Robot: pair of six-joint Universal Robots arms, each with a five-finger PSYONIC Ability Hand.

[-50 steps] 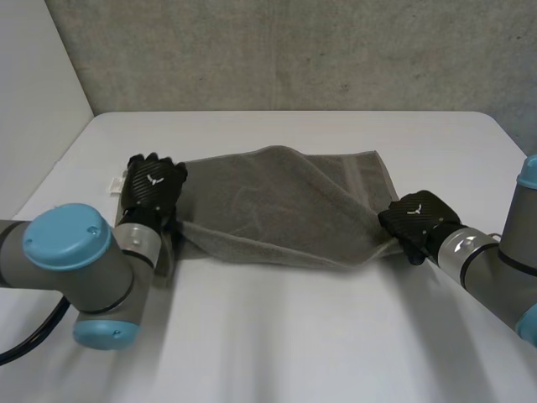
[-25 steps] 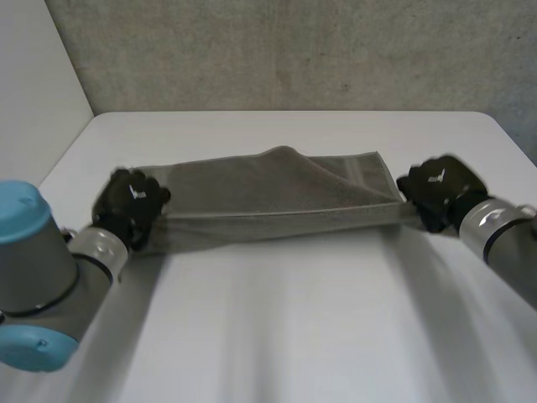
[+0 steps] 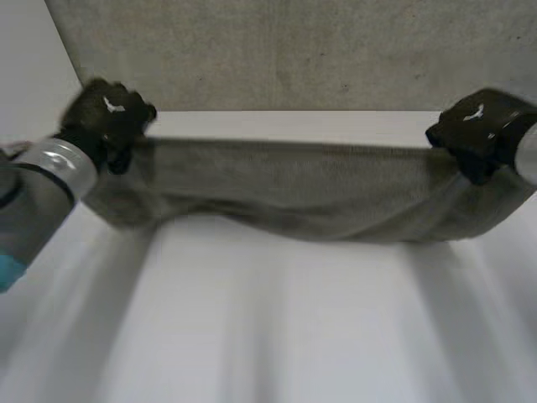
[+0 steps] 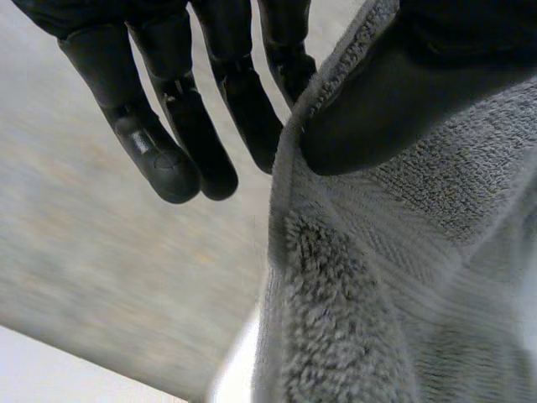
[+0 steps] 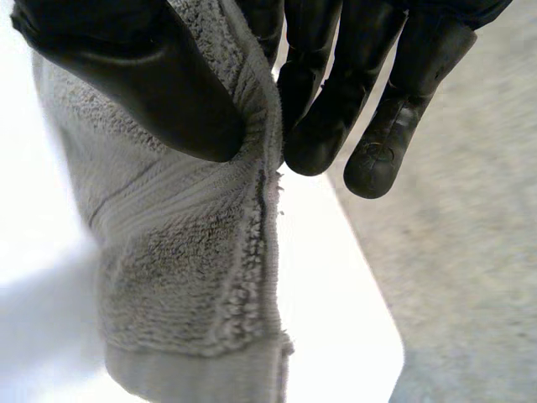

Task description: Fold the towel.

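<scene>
The grey towel (image 3: 310,189) hangs stretched in the air between my two hands, above the white table (image 3: 277,327), its lower edge sagging. My left hand (image 3: 105,117) holds the towel's left end; in the left wrist view its thumb (image 4: 377,101) pinches the towel (image 4: 394,277) against the fingers (image 4: 243,101). My right hand (image 3: 478,126) holds the right end; in the right wrist view the thumb (image 5: 159,84) presses the towel (image 5: 185,243) against the fingers (image 5: 327,109).
A grey concrete wall (image 3: 294,50) rises behind the table's far edge. A pale wall (image 3: 29,75) stands at the left.
Both hands have risen and moved apart, lifting the towel off the table until it hangs taut between them. The left hand closed on its end.
</scene>
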